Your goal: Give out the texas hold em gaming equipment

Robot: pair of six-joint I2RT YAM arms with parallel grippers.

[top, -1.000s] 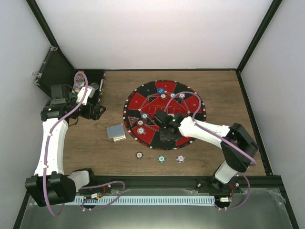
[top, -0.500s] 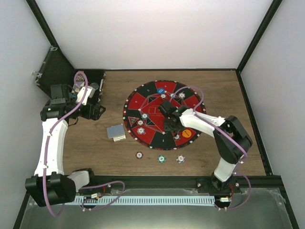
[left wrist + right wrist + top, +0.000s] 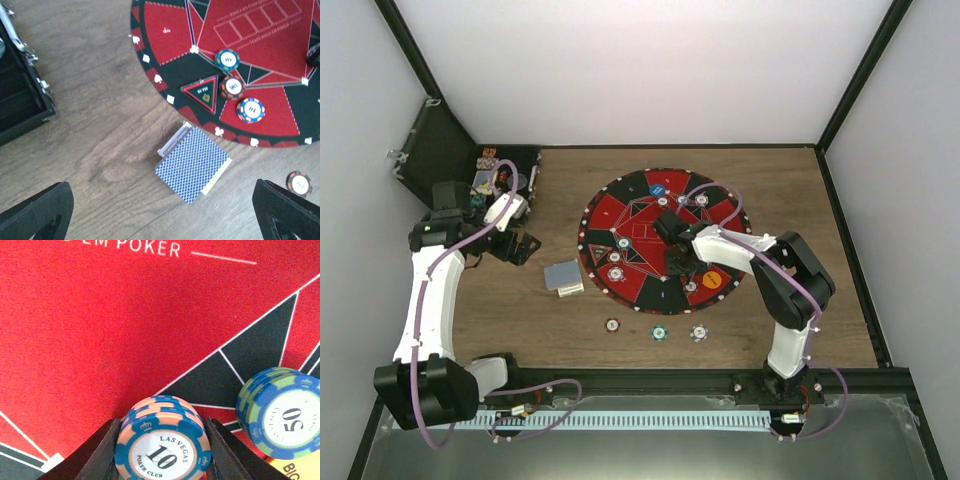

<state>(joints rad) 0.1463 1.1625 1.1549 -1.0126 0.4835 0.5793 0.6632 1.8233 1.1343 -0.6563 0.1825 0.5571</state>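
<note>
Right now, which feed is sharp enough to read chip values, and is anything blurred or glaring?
Right wrist: sharp, no glare; 10 chips and 50 chips read clearly. Left wrist: even light, card deck crisp, values on mat chips unreadable. Top external: evenly lit, table chips too small.

Your right gripper point(image 3: 162, 440) straddles the 10 stack point(image 3: 161, 452) on the mat point(image 3: 90, 340) — the 50 stack point(image 3: 282, 420) just right of it; the deck point(image 3: 192, 162) lies ahead of your left gripper point(image 3: 162, 205).
</note>
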